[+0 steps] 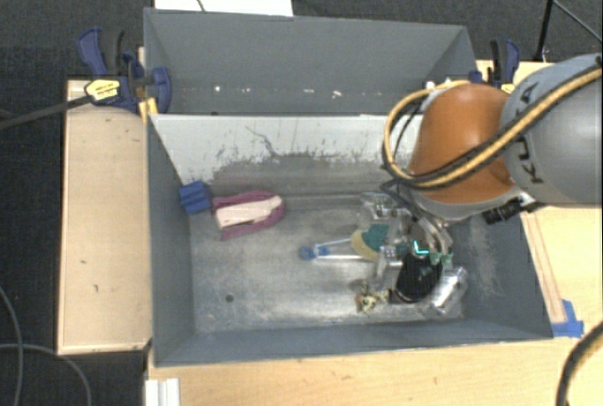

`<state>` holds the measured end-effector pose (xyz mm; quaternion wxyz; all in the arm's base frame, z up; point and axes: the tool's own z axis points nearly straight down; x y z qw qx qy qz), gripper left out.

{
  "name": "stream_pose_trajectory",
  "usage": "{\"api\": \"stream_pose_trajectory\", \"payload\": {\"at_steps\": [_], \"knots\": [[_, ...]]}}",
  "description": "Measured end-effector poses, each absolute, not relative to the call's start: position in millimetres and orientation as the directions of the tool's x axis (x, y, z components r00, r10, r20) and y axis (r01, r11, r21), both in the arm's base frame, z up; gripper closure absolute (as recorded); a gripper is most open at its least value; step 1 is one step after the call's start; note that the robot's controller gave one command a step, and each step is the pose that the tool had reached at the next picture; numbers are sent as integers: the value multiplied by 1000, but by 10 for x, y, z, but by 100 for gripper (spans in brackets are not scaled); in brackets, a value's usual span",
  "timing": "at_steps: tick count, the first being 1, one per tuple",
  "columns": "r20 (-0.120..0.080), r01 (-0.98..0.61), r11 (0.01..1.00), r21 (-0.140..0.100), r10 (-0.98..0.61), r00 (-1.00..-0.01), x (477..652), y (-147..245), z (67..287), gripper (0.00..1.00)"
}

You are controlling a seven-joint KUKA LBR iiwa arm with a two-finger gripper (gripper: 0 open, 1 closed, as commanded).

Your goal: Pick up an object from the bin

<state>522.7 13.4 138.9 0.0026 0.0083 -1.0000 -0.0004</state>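
Note:
My gripper (400, 235) is low in the bin's right front part, under the orange wrist cover. It stands over a small cluster of things. A teal and tan piece (370, 240) with a blue handle (323, 251) pointing left lies right at its left side. A black rounded thing (415, 280) and a silvery piece (450, 291) lie just in front of it. A small brass-coloured bit (366, 302) rests near the front wall.
A pink and white object (248, 212) and a blue block (195, 198) lie at the bin's left back. The arm and its cables cover the bin's right back corner. Bare floor spreads across the left front.

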Motion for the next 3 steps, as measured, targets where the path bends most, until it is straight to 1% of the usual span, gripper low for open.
{"api": "stream_pose_trajectory", "payload": {"at_steps": [1,2,3], "knots": [[2,146,989,1,146,-989,5502,15,682,0],[-1,145,989,1,145,-989,5508,15,703,100],[-9,99,995,2,99,-995,5341,229,2185,100]]}}
